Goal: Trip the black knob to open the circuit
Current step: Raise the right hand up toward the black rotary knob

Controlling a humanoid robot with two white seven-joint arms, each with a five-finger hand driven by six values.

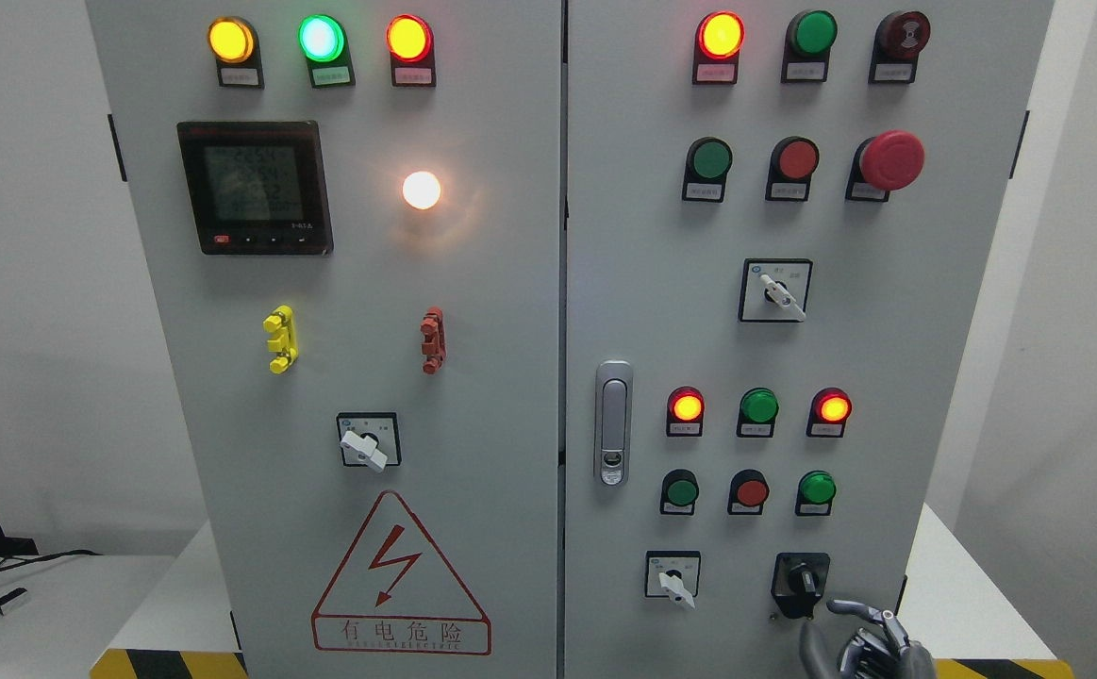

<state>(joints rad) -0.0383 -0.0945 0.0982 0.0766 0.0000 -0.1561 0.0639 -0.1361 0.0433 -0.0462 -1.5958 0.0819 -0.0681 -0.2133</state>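
Note:
The black knob [801, 576] sits on a black square plate at the lower right of the grey cabinet's right door [661, 311], its handle pointing roughly upward. My right hand [864, 641] rises from the bottom edge just below and right of the knob, its fingers loosely curled and holding nothing. One fingertip [836, 607] reaches toward the plate's lower right corner, close to it but apart from the knob. The left arm is out of view.
A white selector switch [673, 580] sits left of the black knob, with green and red push buttons [751, 491] and lit indicator lamps [686, 405] above. A door latch [613, 422] is at the door's left edge. A red mushroom stop button [890, 160] protrudes higher up.

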